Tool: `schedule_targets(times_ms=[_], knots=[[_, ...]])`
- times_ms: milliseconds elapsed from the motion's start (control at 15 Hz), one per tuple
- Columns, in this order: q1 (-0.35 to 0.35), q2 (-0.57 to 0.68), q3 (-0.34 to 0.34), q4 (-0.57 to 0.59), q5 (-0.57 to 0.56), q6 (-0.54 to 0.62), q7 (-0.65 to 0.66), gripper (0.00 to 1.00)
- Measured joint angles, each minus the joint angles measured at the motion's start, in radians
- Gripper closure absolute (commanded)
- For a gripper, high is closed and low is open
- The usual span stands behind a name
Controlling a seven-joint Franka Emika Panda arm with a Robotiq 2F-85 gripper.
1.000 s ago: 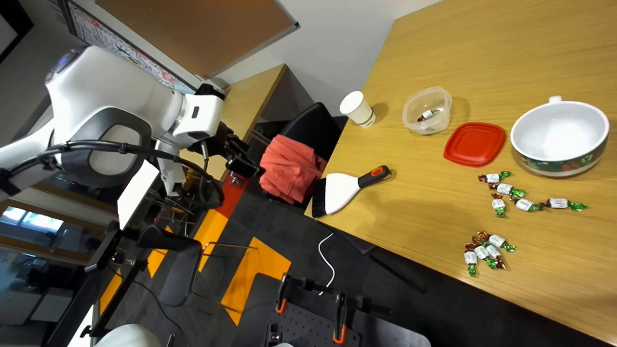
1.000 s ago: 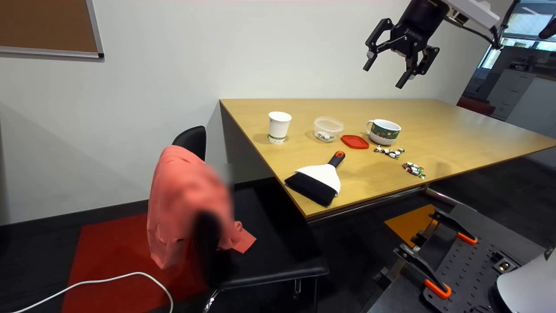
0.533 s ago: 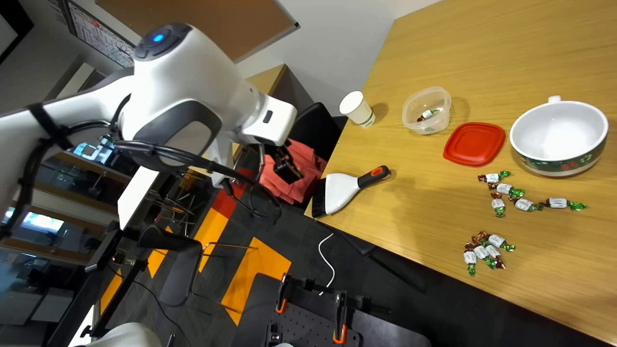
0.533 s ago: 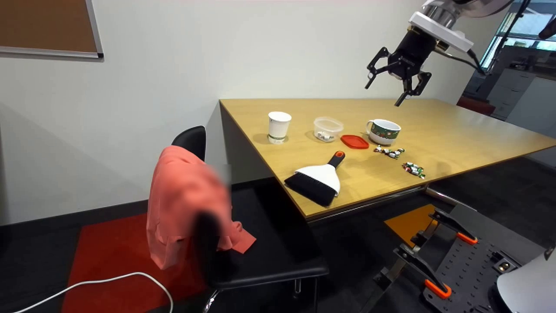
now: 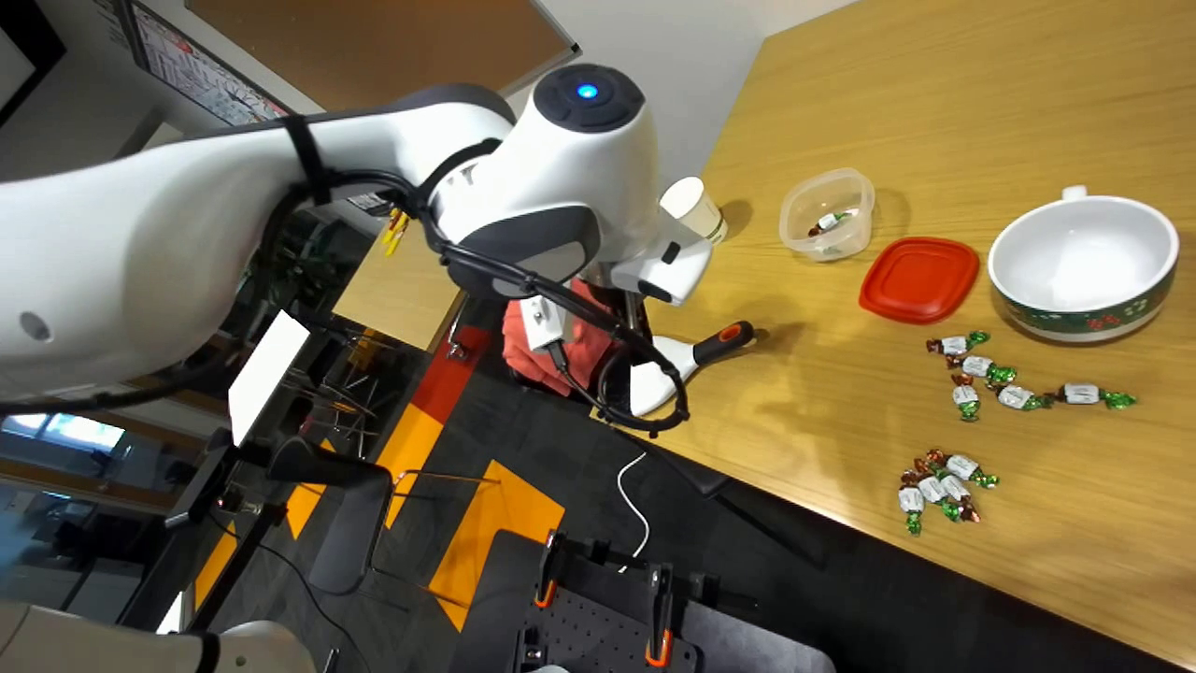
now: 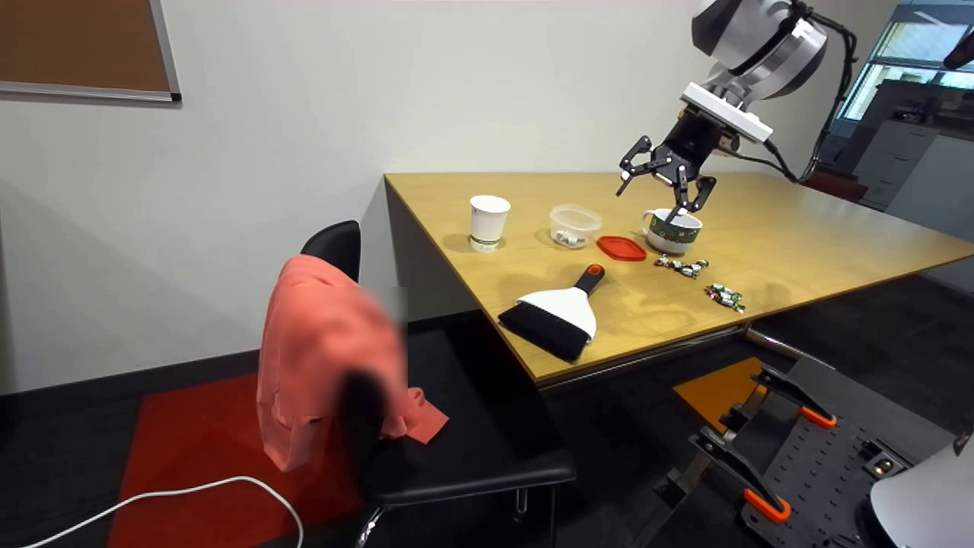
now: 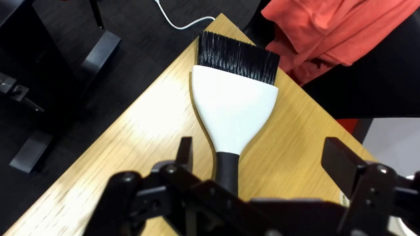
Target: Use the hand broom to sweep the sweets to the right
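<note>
The hand broom (image 5: 657, 379) lies flat at the table's corner, with a white head, black bristles and a black-and-orange handle. It also shows in an exterior view (image 6: 567, 307) and the wrist view (image 7: 233, 105). My gripper (image 7: 258, 147) is open and empty above the broom. In the wrist view the dark handle lies between the fingers, nearer the left one, and its end is hidden by the gripper. The gripper (image 6: 647, 205) hangs above the table; the arm mostly hides it in an exterior view. Wrapped sweets (image 5: 976, 365) lie in two groups, one near the edge (image 5: 934, 489), one by the mug.
A paper cup (image 5: 687, 207), a clear tub (image 5: 794, 220) with sweets inside, a red lid (image 5: 920, 280) and a large white mug (image 5: 1084, 257) stand on the table (image 5: 934, 112). A chair with a coral cloth (image 6: 319, 342) stands by the corner.
My arm has swung over the table toward the broom and the gripper has come down, staying open. The broom, the sweets and the other objects have not moved.
</note>
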State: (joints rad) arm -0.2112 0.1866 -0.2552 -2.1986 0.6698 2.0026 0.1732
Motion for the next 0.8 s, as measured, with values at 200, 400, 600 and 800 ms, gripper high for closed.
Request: schedule_targets(times_ms=[200,400,600,800], knots=[[-0.022,0.101,0.006,0.086,0.0,-0.095,-0.015,0.0],[-0.025,0.131,0.013,0.115,0.0,-0.114,-0.015,0.0],[-0.025,0.131,0.013,0.119,0.0,-0.118,-0.015,0.0],[-0.025,0.134,0.014,0.119,0.0,-0.118,-0.015,0.0]])
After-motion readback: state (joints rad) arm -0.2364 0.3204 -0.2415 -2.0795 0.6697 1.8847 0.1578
